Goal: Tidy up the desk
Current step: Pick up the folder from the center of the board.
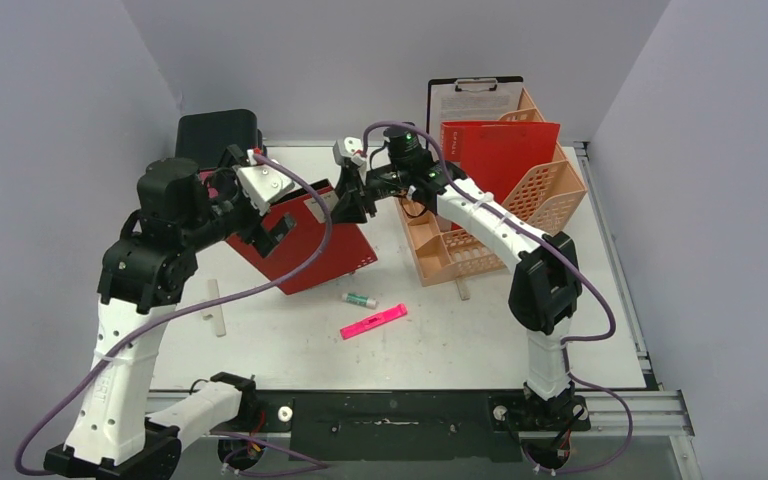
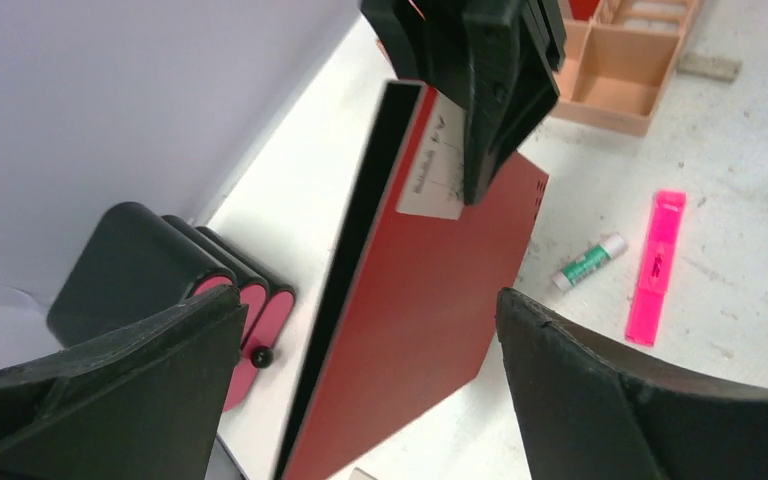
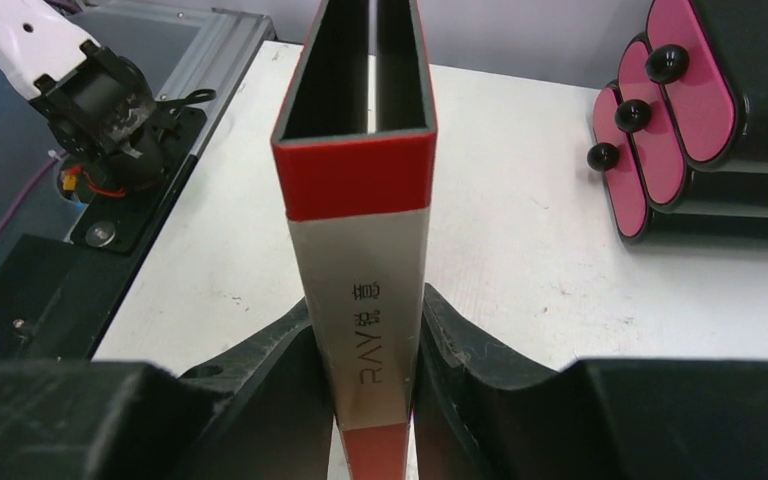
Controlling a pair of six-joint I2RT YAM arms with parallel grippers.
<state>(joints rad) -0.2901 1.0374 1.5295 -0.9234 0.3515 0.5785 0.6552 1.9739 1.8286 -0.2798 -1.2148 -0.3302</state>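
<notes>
Top external / file box: red file box [image 1: 312, 248] is over the left part of the desk [image 1: 440, 345], tilted. Its long side runs from front-left to back-right, and I cannot tell whether its low corner touches the desk.
Top external / right gripper: right gripper [image 1: 352, 200] pinches the box's top corner at the labelled spine and is the farther arm.
Top external / left gripper: left gripper [image 1: 272, 232] is spread just beside the box's left face, with nothing in it.
Top external / rack: orange rack [image 1: 552, 192] sits right of the box with a narrow strip of bare desk between. It is the likely place for the box, reached by a move to the right.
Top external / clutter: glue stick [image 1: 360, 299] and pink highlighter [image 1: 373, 321] lie in front of the box, near but not touching it.
Left wrist / fingers: left fingers [image 2: 120, 400] stand wide apart, with the box's flat red side seen between them but apart from both.
Left wrist / drawers: black drawer box [image 2: 130, 270] sits behind-left by the wall, so there is little room that way.
Right wrist / grip: the right jaws are pressed on both sides of the spine, which stands upright between them with the open end facing away.
Right wrist / room: bare desk on both sides of the spine, with the drawers well apart on the right.
</notes>
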